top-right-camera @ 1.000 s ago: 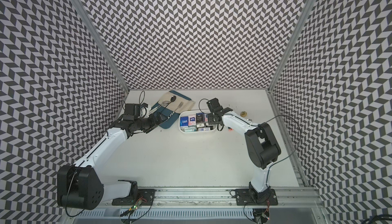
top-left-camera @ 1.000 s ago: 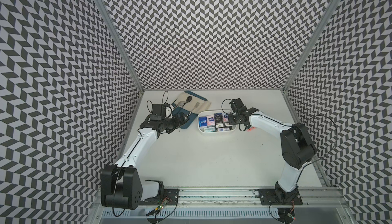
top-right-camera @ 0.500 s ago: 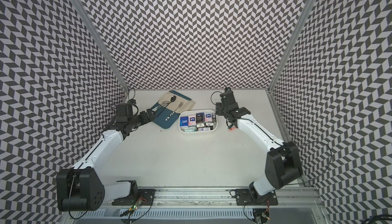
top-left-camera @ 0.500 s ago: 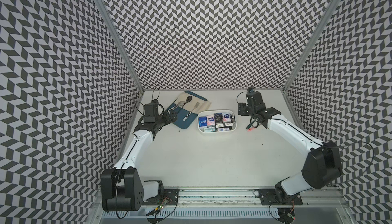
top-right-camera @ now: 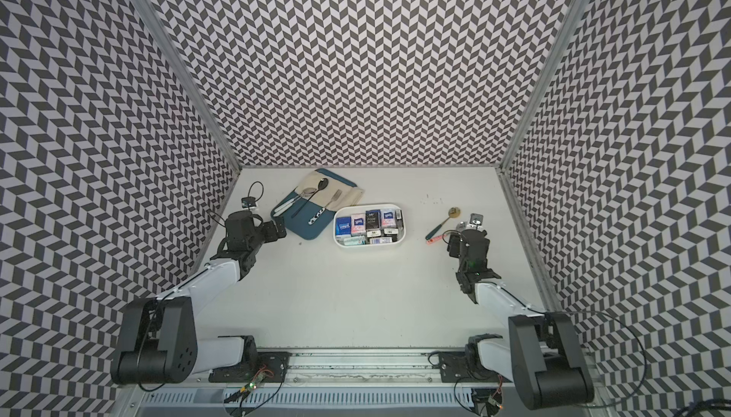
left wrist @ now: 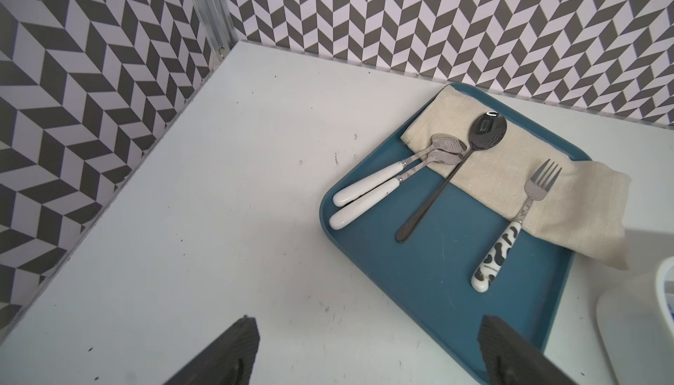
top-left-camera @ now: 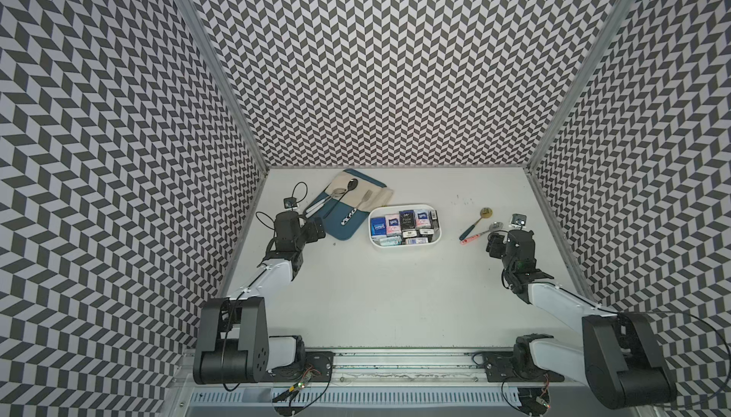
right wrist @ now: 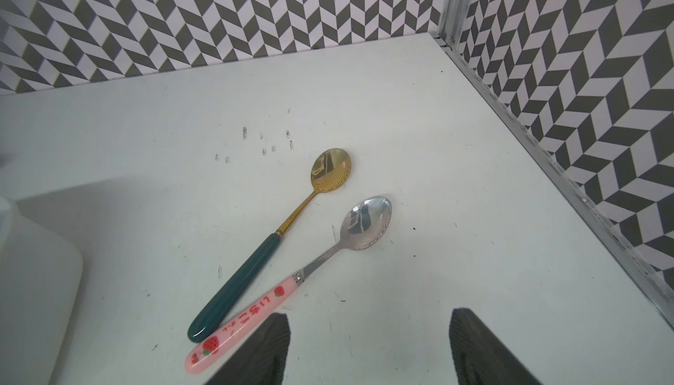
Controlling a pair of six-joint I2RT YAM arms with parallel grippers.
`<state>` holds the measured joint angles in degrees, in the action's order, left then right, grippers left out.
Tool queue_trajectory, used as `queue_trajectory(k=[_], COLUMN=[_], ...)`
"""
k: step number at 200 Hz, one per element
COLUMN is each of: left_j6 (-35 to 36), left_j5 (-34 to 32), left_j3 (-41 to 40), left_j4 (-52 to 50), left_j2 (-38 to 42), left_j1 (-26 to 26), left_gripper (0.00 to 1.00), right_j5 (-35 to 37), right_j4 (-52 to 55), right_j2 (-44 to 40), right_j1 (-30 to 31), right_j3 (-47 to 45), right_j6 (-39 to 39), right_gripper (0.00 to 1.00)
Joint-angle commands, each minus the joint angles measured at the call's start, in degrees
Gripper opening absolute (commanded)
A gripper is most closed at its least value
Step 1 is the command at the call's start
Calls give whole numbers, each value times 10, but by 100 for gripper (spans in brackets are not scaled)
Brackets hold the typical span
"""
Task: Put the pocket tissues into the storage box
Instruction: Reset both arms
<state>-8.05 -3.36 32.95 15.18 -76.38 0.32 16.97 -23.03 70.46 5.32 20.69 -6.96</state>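
Having left the storage box (top-left-camera: 404, 246), right end effector (right wrist: 368, 314) now gapes empty.

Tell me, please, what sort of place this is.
Most likely a robotics lab test cell: two robot arms mounted on a rail, chevron-patterned walls enclosing a white table, and staged props, a storage box of pocket tissues beside a blue tray.

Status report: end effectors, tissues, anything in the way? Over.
Left end effector open, empty, near blue tray. Right end effector open, empty, by pink-handled spoon. Pocket tissues in storage box; none seen loose. Nothing blocking box.
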Motion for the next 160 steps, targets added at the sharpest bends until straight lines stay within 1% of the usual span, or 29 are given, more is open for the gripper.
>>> queue_trajectory(k=[1,14,20,26,37,46,55,66,70,77,82,85,88,94,105,109,116,127,139,160], left_j6=[33,37,36,34,46,45,49,67,68,71,72,73,76,77,71,72,75,71,74,74], left_j5=[-10,-4,-3,-4,-14,-30,-35,-24,-24,-20,-17,-17,-18,-18,-18,-18,-19,-19,-21,-20], left_j3=[-40,-60,-71,-82,-95,-115,-138,-138,-142,-157,-170,-177,-185,-190,-177,-179,-183,-179,-183,-182], left_j4=[170,228,260,295,338,396,468,458,462,490,518,538,567,591,536,538,558,537,552,549], left_j2=[-14,-23,-30,-39,-63,-89,-108,-105,-105,-110,-117,-124,-132,-136,-119,-121,-126,-118,-122,-121], left_j1=[3,2,2,3,-1,-1,-2,-12,-15,-15,-15,-15,-15,-15,-15,-15,-15,-15,-16,-16], left_gripper=[100,100,100,100,100,100,100,100,100,100,100,100,100,100,100,100,100,100,100,100], right_j5=[-14,-17,-20,-21,-47,-56,-70,-85,-94,-103,-102,-100,-99,-97,-98,-96,-98,-95,-97,-97], right_j4=[-231,-337,-377,-394,-399,-457,-523,-633,-623,-556,-500,-468,-453,-482,-552,-563,-548,-503,-466,-500], right_j2=[23,42,55,69,99,126,159,202,198,176,166,163,166,176,192,196,190,179,169,178], right_j1=[-3,-6,-7,-11,-22,-26,-31,-34,-34,-34,-34,-34,-34,-30,-28,-28,-27,-27,-28,-27], right_j3=[-18,-46,-53,-52,-49,-68,-100,-119,-118,-101,-86,-61,-52,-58,-75,-75,-75,-63,-53,-63], right_j6=[31,36,52,50,47,45,44,48,52,55,54,55,56,62,68,68,69,66,66,66], right_gripper=[73,74,75,74,75,84,99,99,99,99,99,99,99,99,99,99,99,99,99,99])
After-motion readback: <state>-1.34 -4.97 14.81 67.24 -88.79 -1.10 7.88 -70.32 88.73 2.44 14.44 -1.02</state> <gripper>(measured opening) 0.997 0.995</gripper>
